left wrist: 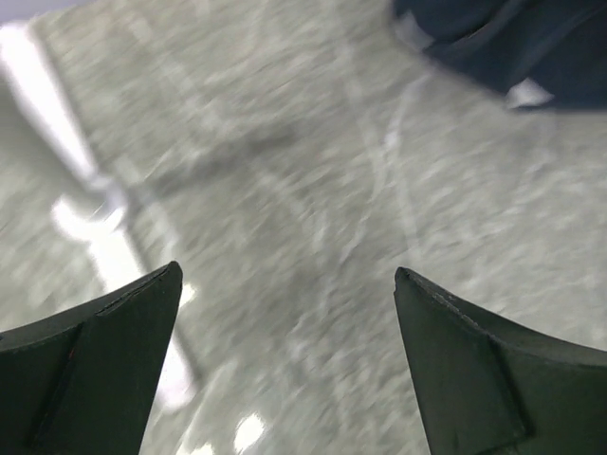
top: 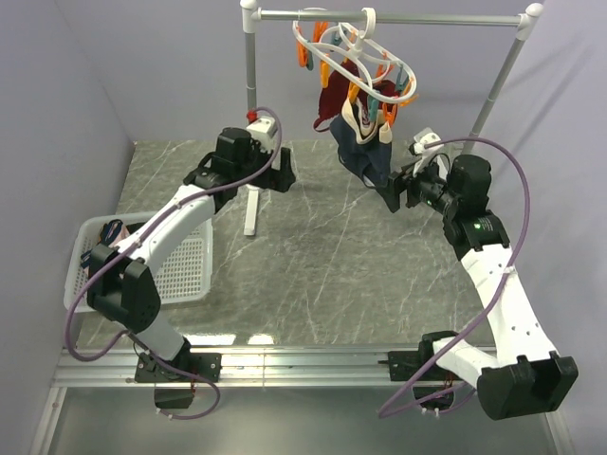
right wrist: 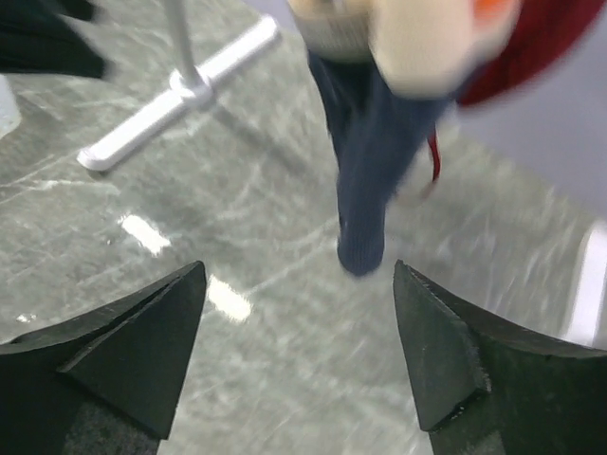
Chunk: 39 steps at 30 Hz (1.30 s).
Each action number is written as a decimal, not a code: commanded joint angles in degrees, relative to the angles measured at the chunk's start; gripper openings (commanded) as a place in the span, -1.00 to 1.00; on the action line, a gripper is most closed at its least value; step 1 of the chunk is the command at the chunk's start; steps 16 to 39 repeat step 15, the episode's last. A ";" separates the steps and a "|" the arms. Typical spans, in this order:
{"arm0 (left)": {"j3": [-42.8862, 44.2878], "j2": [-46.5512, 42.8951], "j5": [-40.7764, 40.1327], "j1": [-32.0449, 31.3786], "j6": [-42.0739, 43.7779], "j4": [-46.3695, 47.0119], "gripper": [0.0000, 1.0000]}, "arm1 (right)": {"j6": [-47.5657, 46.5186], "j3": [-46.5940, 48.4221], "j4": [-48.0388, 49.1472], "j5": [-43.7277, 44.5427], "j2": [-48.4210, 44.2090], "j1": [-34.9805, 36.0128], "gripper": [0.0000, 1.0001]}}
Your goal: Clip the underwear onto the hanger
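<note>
Over grey marble table (top: 313, 256), navy underwear (top: 368, 156) hangs limp, beige lining showing.

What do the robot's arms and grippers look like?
The left arm and right arm: white links, black joint housings, a purple cable along each; green light on the right one. The left gripper and right gripper: dark wedge-shaped fingers.

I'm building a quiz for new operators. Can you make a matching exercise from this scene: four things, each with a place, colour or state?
Things: 1 underwear; 2 hanger; 3 basket; 4 right gripper.
Matches: A open; B white mesh, far left; C hooked on the rail; D navy, hanging.
Pairs: 1-D, 2-C, 3-B, 4-A.
</note>
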 commanded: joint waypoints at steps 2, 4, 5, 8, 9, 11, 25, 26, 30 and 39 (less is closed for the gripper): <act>-4.33 -5.83 -7.72 0.79 2.88 -7.38 0.99 | 7.09 -3.43 -3.93 5.72 -0.41 -3.66 0.76; -5.74 -6.44 -12.02 0.97 2.61 -9.23 0.99 | 7.18 -5.09 -4.82 6.68 -1.29 -4.72 0.80; -7.75 -7.75 -13.00 1.32 2.52 -9.06 0.99 | 7.18 -6.84 -4.56 7.03 -1.90 -4.98 0.80; -11.10 -10.39 -14.41 1.94 2.96 -6.87 0.99 | 6.92 -9.93 -3.51 8.44 -3.93 -4.99 0.82; -12.07 -11.62 -14.59 2.02 2.96 -6.78 0.99 | 7.09 -11.68 -3.33 8.70 -4.19 -4.99 0.82; -12.34 -12.51 -15.47 2.55 2.96 -6.95 0.99 | 7.79 -12.92 -3.07 8.53 -5.42 -5.16 0.82; -10.15 -14.53 -13.37 4.74 2.52 -9.84 0.99 | 9.81 -15.03 -1.13 7.74 -8.41 -5.07 0.85; -10.15 -14.53 -13.37 4.74 2.52 -9.84 0.99 | 9.81 -15.03 -1.13 7.74 -8.41 -5.07 0.85; -10.15 -14.53 -13.37 4.74 2.52 -9.84 0.99 | 9.81 -15.03 -1.13 7.74 -8.41 -5.07 0.85; -10.15 -14.53 -13.37 4.74 2.52 -9.84 0.99 | 9.81 -15.03 -1.13 7.74 -8.41 -5.07 0.85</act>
